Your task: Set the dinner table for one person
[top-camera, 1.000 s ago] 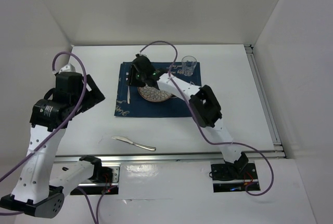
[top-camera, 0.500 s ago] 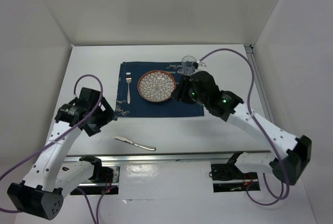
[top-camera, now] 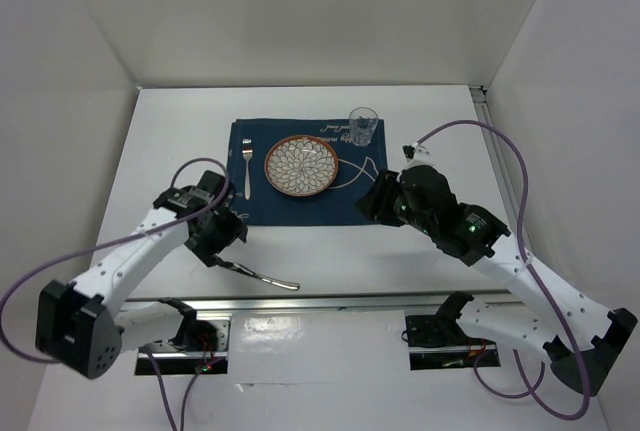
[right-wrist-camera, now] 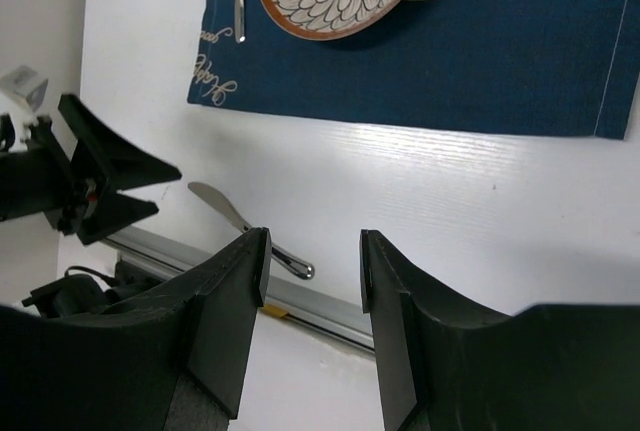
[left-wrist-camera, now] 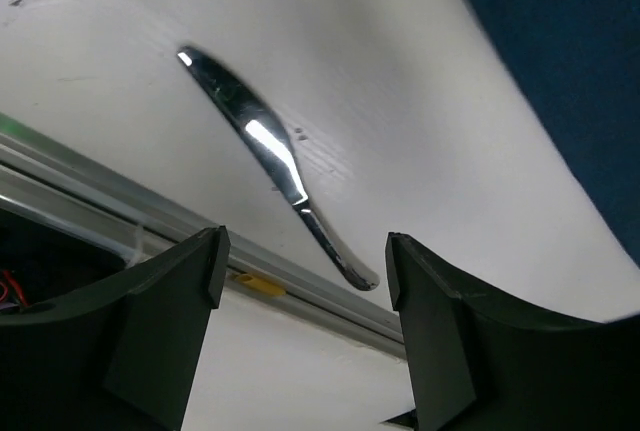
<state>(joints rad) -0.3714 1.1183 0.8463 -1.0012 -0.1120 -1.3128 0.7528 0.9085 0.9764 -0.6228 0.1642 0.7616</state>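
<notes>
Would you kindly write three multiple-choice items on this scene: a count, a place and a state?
1. How many utensils lie on the placemat? A. one B. two C. none
2. Where does the knife lie? A. in a bowl B. on the placemat C. on the bare dinner table
3. How is the left gripper? A. shut on the knife B. open, holding nothing C. shut on a spoon
Key: 1 A, only the fork lies there; 2 C, it lies off the mat, by the near edge; 3 B, its jaws stand apart above the knife.
</notes>
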